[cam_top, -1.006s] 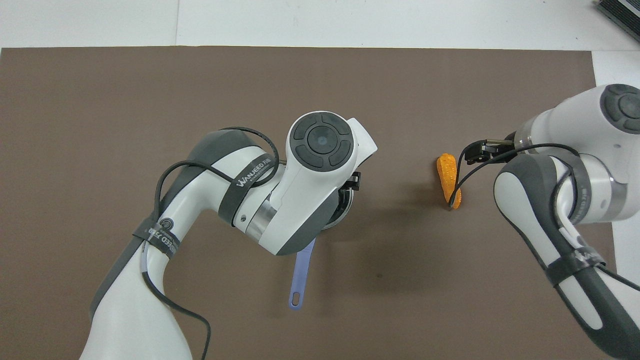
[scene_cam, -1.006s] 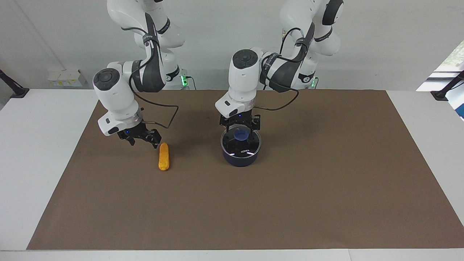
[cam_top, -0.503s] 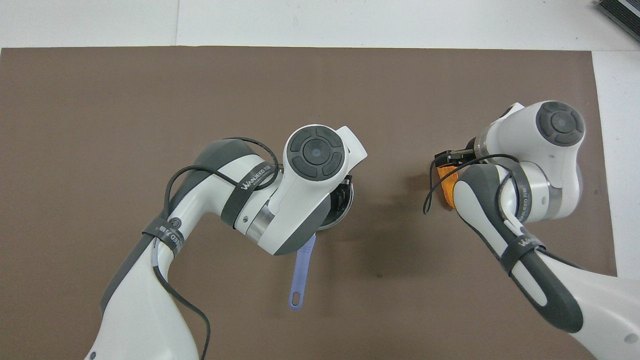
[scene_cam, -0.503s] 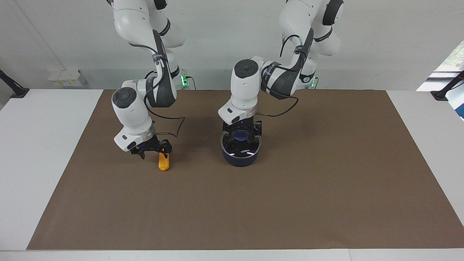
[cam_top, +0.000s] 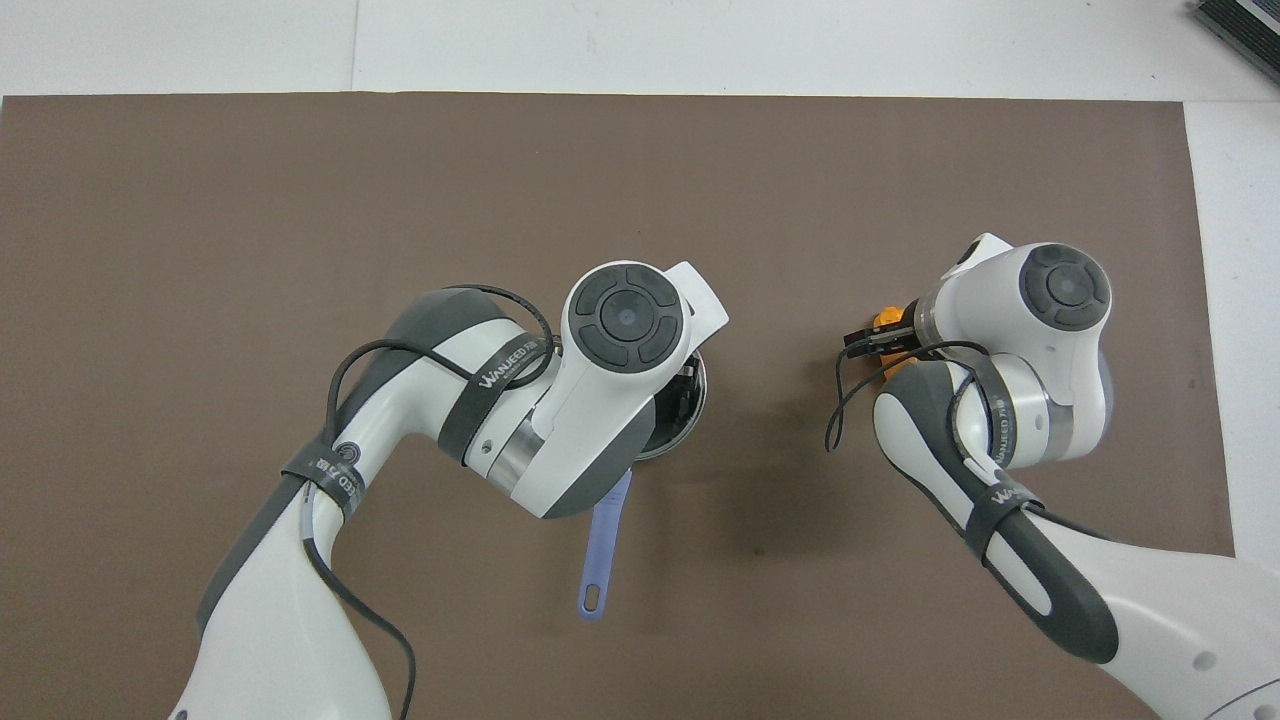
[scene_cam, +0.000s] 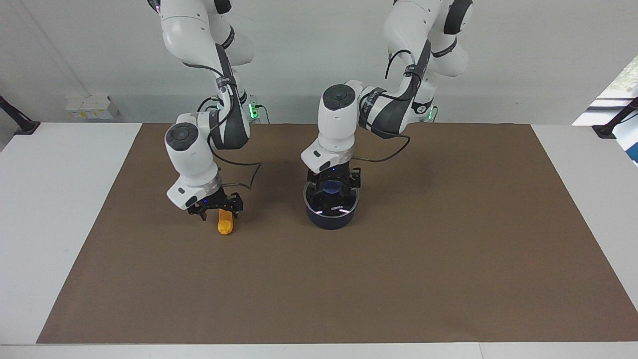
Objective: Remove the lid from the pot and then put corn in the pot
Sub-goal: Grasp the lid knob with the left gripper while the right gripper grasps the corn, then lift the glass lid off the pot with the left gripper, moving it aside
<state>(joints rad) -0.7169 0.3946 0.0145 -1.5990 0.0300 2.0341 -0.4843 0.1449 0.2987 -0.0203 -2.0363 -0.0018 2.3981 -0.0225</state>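
Observation:
The dark blue pot (scene_cam: 329, 220) stands mid-mat with the glass lid (scene_cam: 337, 206) on it. My left gripper (scene_cam: 333, 185) is down over the lid, open, its fingers on either side of the blue knob (scene_cam: 330, 188). The orange corn (scene_cam: 225, 227) lies on the mat toward the right arm's end. My right gripper (scene_cam: 218, 213) is low over the end of the corn nearer the robots, open, its fingers straddling it. In the overhead view the left wrist hides most of the pot; its handle (cam_top: 604, 545) points toward the robots. A bit of corn (cam_top: 884, 319) shows by the right gripper (cam_top: 866, 341).
A brown mat (scene_cam: 448, 249) covers most of the white table (scene_cam: 50, 199). Small white boxes (scene_cam: 89, 107) stand at the table's edge nearest the robots, at the right arm's end.
My right gripper has swung over the corn and lowered until its fingers straddle it. My left gripper has come down a little closer around the lid's knob. Pot, lid and corn have not moved.

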